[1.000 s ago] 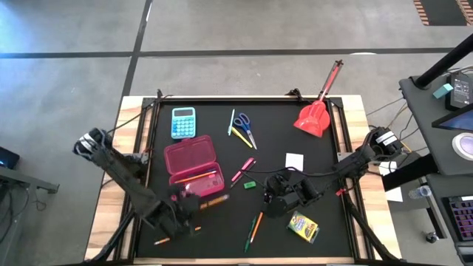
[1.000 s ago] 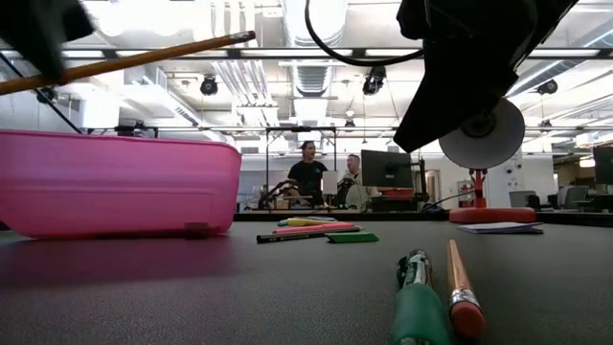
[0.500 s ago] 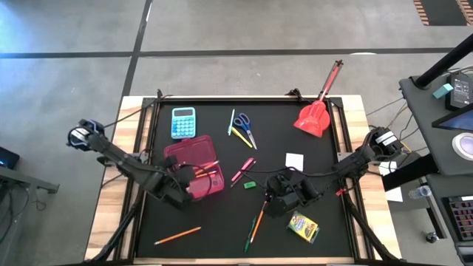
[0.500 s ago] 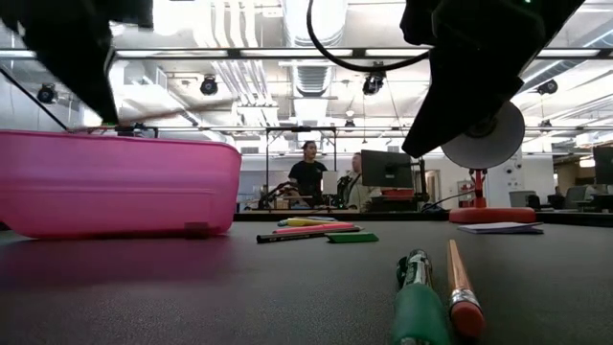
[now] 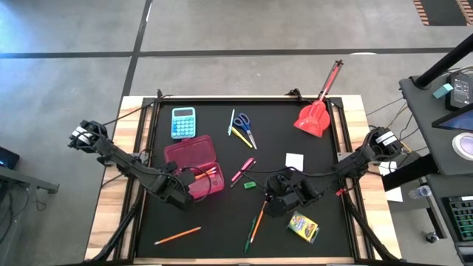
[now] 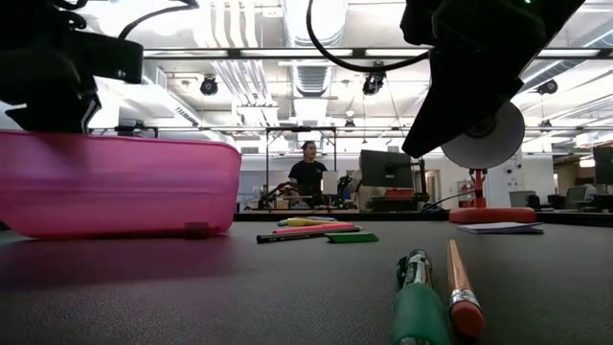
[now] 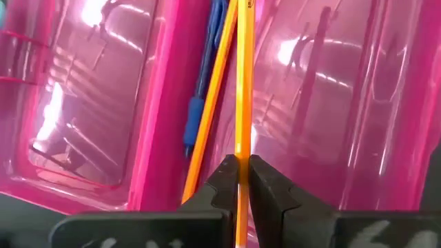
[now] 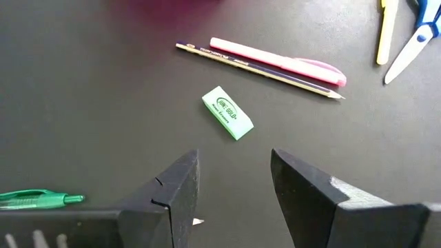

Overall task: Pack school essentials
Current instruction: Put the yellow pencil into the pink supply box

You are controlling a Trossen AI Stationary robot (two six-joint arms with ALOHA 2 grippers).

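An open pink pencil case (image 5: 194,164) lies left of the table's middle, with an orange pencil (image 7: 207,117) and a blue pen (image 7: 200,103) inside. My left gripper (image 7: 238,165) hangs over the case's near part (image 5: 183,186), shut on another orange pencil (image 7: 242,83). Right of the middle, my right gripper (image 5: 275,198) stands open above the table. A green eraser (image 8: 227,112), a pink pen (image 8: 275,60) and a dark pencil (image 8: 255,69) lie just beyond its fingers. Blue-handled scissors (image 5: 242,124) lie farther back, and a crayon box (image 5: 303,227) lies near the front. My left gripper pinches the orange pencil's shaft (image 7: 241,148) between its two fingertips. It comes steeply from above, and the pencil runs on from the fingers, away from them, over the case's tray. Whether the pencil's far end touches the case, I cannot tell.
A blue calculator (image 5: 183,122) lies behind the case, and a red scoop (image 5: 314,114) is at the back right. A white paper (image 5: 295,160) lies right of centre. A green pen and an orange pencil (image 5: 255,225) lie near the front. Another orange pencil (image 5: 177,236) lies at the front left.
My left gripper, still shut on the orange pencil, has gone from the table's near side toward the far edge, over the pink case, and has sunk toward it. The pencil, at first held high above the case's wall, is now down over the tray.
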